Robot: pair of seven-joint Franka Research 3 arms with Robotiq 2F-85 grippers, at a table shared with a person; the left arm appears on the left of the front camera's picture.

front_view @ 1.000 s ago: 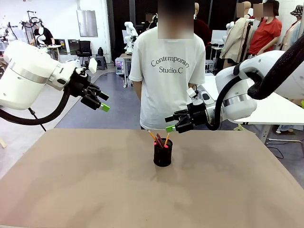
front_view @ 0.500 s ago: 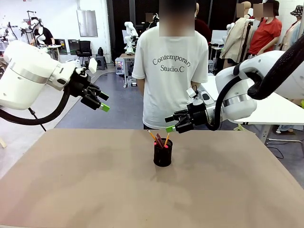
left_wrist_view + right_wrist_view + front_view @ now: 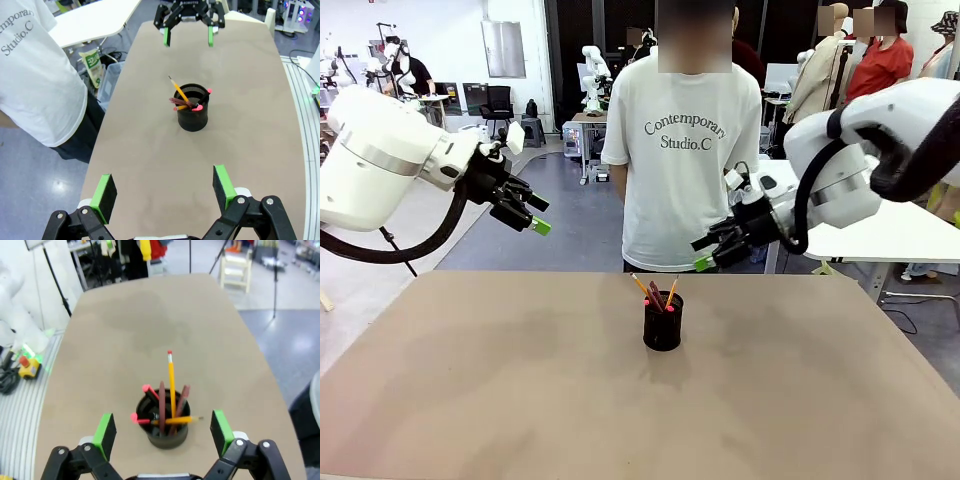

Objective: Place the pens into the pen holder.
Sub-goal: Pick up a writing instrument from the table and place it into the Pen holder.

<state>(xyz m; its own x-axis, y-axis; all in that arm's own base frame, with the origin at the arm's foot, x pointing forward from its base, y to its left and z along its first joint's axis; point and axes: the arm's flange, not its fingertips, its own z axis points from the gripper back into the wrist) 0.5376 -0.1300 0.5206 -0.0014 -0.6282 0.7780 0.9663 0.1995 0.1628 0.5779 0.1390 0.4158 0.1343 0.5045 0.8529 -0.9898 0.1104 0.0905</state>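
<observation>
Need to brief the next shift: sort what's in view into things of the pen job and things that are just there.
Job things:
- pens, all standing in the holder
- pen holder, black mesh cup on the table

Just there:
- person in a white T-shirt at the far side
- white table behind the right arm

1. A brown desk (image 3: 470, 380) spans the near part of the scene.
2. Beyond it lies a grey-blue floor (image 3: 575, 225) with a glossy sheen.
3. A white wall (image 3: 450, 40) closes the far left, with a grey panel (image 3: 504, 48) on it.
4. A black office chair (image 3: 498, 103) stands far left.
5. A white table (image 3: 910, 235) stands on the right.
6. A pale wooden chair (image 3: 236, 271) stands on the floor beyond the desk's end.
</observation>
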